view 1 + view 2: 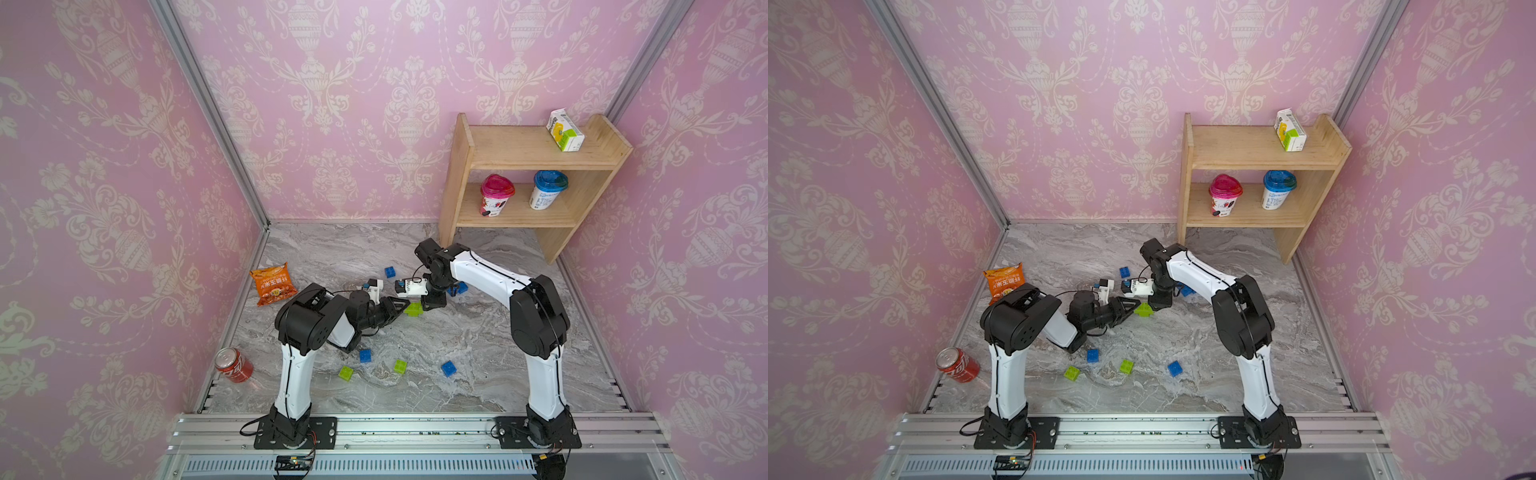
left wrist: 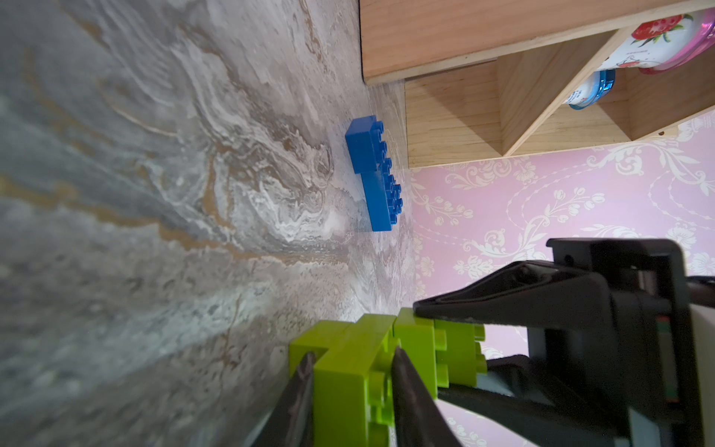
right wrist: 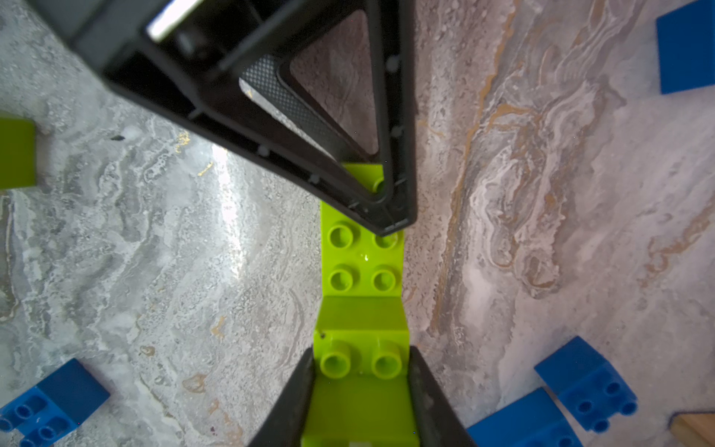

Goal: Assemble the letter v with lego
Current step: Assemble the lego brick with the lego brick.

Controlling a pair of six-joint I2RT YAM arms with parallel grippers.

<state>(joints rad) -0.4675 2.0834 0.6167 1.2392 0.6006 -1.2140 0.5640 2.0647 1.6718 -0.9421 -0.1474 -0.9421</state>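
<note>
Here, we grip the joined lime green studded plastic lego bricks [image 1: 413,309] near the centre of the grey marbled desk [image 1: 478,332], left claw [image 2: 352,387] and right claw [image 3: 361,398] each closed on one end, seemingly pressing them together; next, one claw should release to fetch another.

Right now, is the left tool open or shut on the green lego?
Shut on the green lego. In the left wrist view the fingers of the left tool press against opposite sides of it.
</note>
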